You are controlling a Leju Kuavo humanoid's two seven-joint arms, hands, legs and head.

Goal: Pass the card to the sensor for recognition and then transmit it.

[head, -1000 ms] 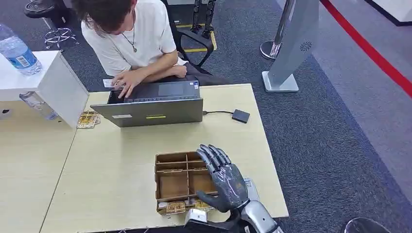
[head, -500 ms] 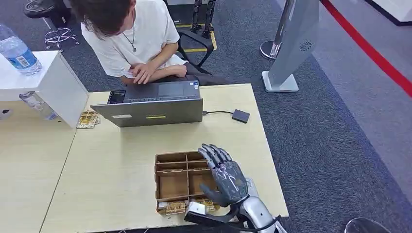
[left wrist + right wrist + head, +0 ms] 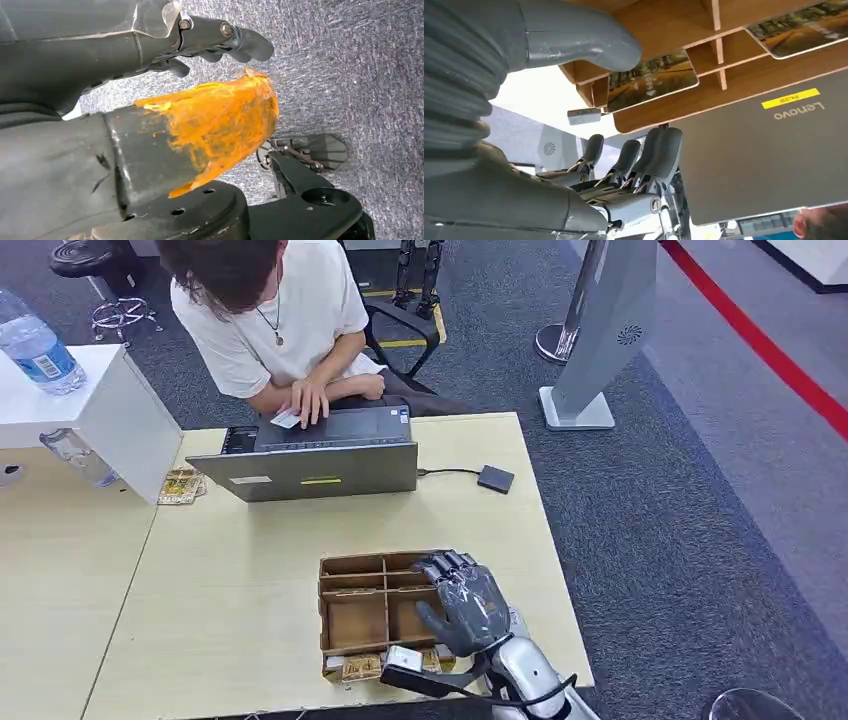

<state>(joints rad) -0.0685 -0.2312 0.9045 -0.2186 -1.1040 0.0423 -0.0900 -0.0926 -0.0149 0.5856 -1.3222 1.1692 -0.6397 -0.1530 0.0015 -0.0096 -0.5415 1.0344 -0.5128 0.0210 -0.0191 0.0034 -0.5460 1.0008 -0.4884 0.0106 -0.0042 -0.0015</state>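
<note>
wooden tray [image 3: 340, 565] holds thin, stiff, slippery cards [image 3: 651, 80]; empty spread right hand [image 3: 465, 602] should pinch an edge.

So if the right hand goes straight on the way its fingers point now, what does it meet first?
Probably the laptop. The right hand hovers over the wooden tray, fingers pointing across the table toward the laptop's lid. Its height is unclear, so it might brush the tray's far wall first.

Laptop [image 3: 320, 468] open on counter [image 3: 230, 570], person [image 3: 270, 320] seated behind it, hand on keyboard. Water bottle [image 3: 35, 345] on white box [image 3: 120, 410], far left.
</note>
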